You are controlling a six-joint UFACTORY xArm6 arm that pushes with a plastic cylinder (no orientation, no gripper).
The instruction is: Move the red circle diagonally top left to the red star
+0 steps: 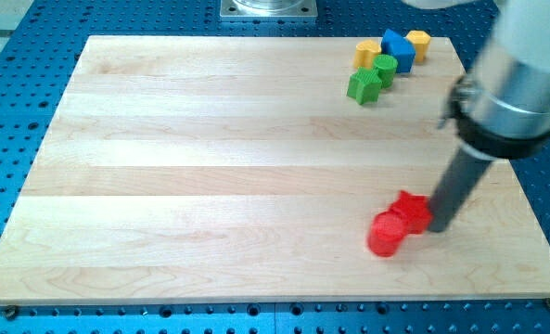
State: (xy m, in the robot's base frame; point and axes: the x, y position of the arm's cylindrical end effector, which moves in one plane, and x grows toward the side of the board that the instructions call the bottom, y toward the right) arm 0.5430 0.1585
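The red circle [385, 234] sits on the wooden tabletop [210, 167] toward the view's bottom right, a short cylinder lying just below and to the view's left of the red star [411, 211]; the two touch. My tip [436, 227] is down on the board just at the star's right side, touching or very nearly touching it, so the star lies between my tip and the circle. The dark rod [455, 190] rises from there toward the view's upper right into the arm's grey and white housing [520, 79].

There is no pincer on this arm, only the rod, so nothing is spread, pressed together or pinching anything.

Well apart from the red pair, near the view's top right corner of the tabletop, a small cluster is packed together: a green star [364, 87], a green cylinder [384, 70] touching it, a blue cube [398, 50], a yellow block [366, 52] at the view's left of the cube and another yellow block [418, 43] at its right.

No brand, label or writing can be read anywhere. The tabletop rests on a blue perforated base [15, 37].
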